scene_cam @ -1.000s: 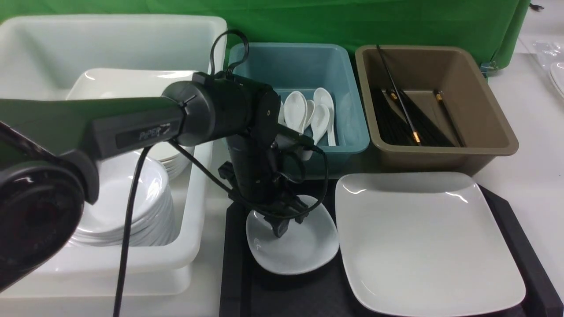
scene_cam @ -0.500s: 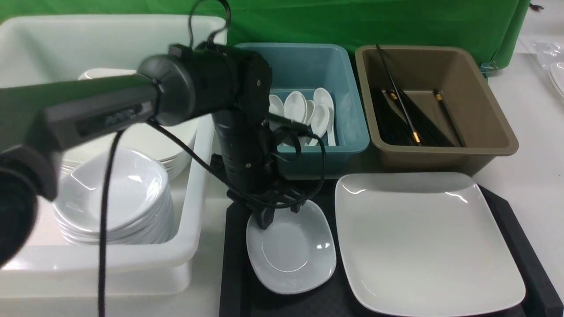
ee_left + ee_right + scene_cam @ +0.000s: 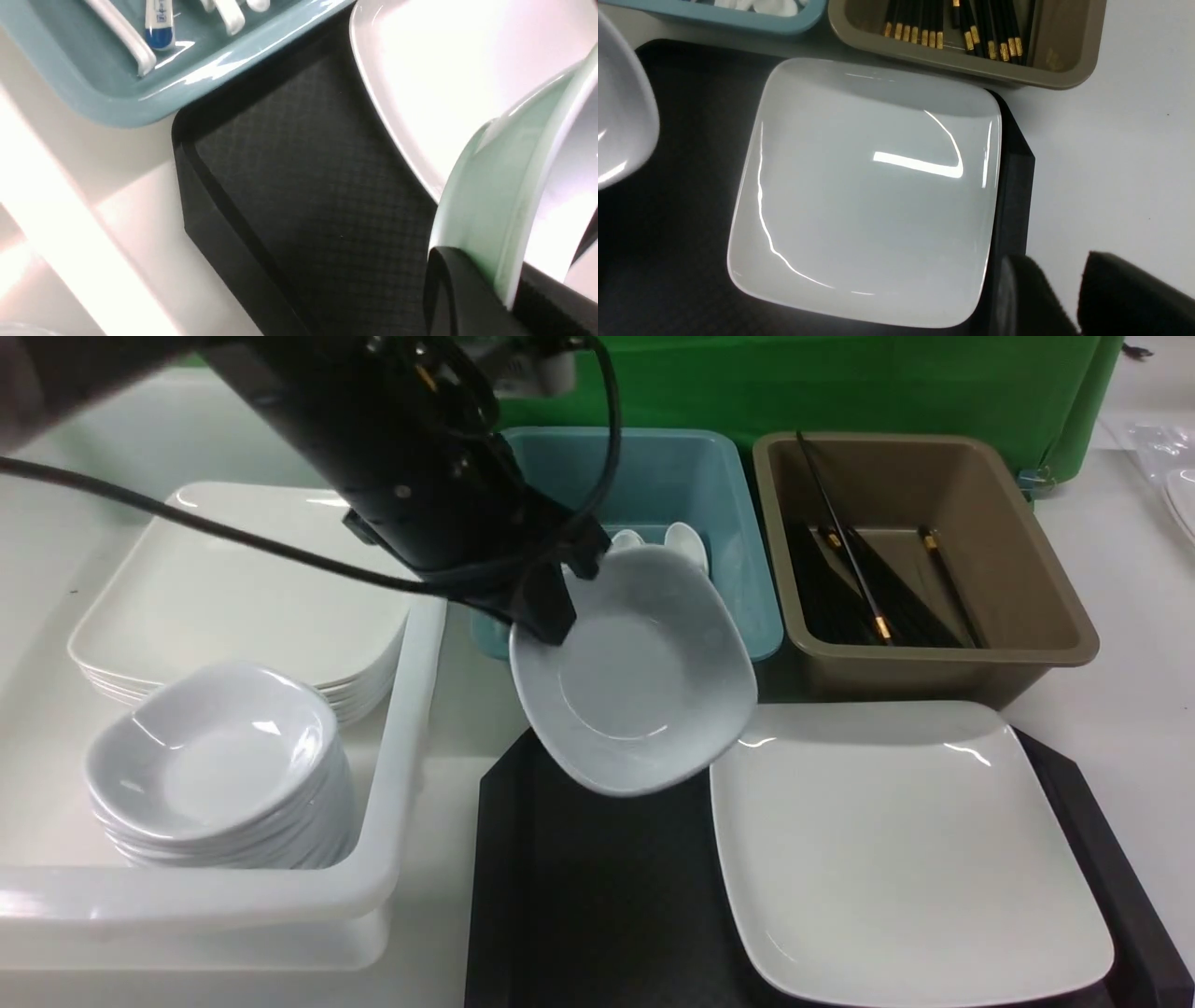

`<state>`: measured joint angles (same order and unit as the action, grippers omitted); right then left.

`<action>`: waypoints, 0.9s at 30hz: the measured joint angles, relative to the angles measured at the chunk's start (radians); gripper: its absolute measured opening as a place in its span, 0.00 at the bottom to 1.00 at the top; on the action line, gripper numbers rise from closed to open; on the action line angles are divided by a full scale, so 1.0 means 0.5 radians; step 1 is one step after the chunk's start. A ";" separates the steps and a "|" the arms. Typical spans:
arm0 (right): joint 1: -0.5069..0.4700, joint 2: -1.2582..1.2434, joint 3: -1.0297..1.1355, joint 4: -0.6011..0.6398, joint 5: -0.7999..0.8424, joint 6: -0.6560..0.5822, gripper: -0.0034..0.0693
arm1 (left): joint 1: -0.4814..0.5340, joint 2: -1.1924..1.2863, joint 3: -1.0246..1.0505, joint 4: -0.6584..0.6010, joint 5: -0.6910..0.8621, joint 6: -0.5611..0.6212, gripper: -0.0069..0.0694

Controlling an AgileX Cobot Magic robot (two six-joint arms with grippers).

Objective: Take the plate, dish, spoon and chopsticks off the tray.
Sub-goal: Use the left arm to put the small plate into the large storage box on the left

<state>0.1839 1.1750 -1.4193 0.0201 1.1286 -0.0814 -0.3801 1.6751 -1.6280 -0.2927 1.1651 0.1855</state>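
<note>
My left gripper [image 3: 546,611] is shut on the rim of the small greyish-white dish [image 3: 644,691], which hangs tilted in the air over the back left of the black tray [image 3: 597,896]. In the left wrist view the dish's edge [image 3: 495,186] sits pinched between the fingers [image 3: 467,289]. The large white plate [image 3: 896,840] lies flat on the tray's right half. My right gripper [image 3: 1057,261] hovers open and empty past the plate's [image 3: 873,186] right corner, over the tray's edge. Spoons [image 3: 686,537] and chopsticks [image 3: 868,588] show only in the bins.
A blue bin [image 3: 747,579] with spoons and a brown bin [image 3: 1027,569] with chopsticks stand just behind the tray. A big white tub [image 3: 411,709] at the left holds a stack of plates [image 3: 233,597] and a stack of dishes [image 3: 215,775].
My left gripper shut on the dish's rim and lifted it off the tray, up and back toward the blue bin. The plate has not moved.
</note>
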 joint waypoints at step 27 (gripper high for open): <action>0.000 0.000 0.000 0.002 0.002 -0.027 0.34 | 1.226 -0.604 1.055 0.098 -0.334 -0.026 0.17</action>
<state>0.1839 1.1750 -1.4193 0.0210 1.1295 -0.0948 0.2328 1.3731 -1.1006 -0.2435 0.9980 0.1722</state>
